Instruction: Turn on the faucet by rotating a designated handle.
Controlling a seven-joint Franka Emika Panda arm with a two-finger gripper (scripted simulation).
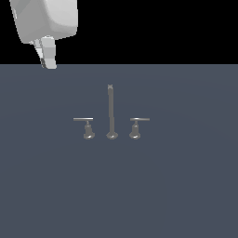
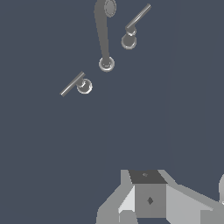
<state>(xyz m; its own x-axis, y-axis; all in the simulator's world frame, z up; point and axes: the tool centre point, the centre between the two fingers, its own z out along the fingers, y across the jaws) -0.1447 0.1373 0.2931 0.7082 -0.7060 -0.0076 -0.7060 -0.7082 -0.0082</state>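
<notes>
Claw hanging high, well away from the faucet

The white claw (image 1: 48, 59) is hovering above the slate-grey worktop's (image 1: 186, 186) far edge; whether its fingers are apart, I cannot tell. The dull-grey metal faucet (image 1: 111, 111) is standing mid-worktop. The short grey flared handle (image 1: 87, 125) needs approaching from above, then pushing sideways at its bar tip.

Looking down on the grey table (image 2: 52, 153): the spout (image 2: 103, 33) stands between two handles, one (image 2: 76, 84) with its bar sticking out one way, the other (image 2: 133, 27) mirrored. Part of the claw (image 2: 148, 199) shows at the edge, well apart from them.
</notes>
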